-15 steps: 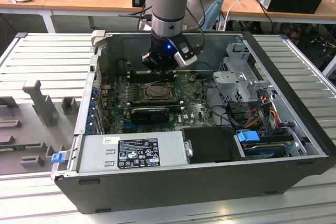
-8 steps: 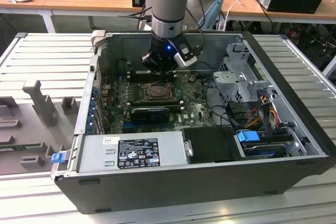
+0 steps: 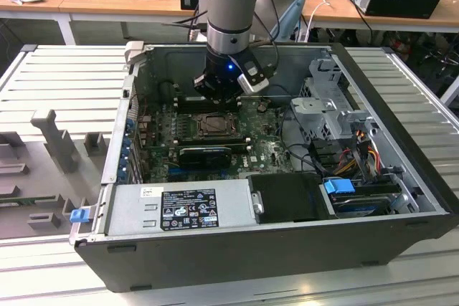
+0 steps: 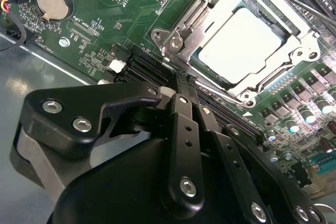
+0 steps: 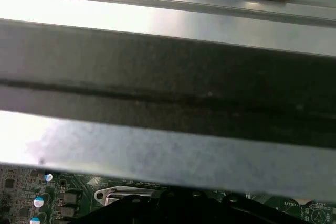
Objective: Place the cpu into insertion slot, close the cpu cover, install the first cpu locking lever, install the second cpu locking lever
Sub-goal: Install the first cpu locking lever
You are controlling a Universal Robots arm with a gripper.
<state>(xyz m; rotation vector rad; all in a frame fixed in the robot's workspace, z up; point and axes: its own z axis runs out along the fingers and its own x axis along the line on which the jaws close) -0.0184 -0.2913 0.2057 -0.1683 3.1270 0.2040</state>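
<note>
Hovering beside the silvery square metal cpu cover [image 4: 239, 45], the black gripper [image 4: 190, 94] has its fingers pressed together; the second wrist view alone reveals the pale square cpu [image 4: 239, 40] seated.

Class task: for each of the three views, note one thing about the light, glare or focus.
Exterior view: even room light, a blue glow on the gripper above the open computer case. Second wrist view: glare whitens the cpu; the near gripper body is dark. First wrist view: a blurred case wall with bright washed-out metal bands.
</note>
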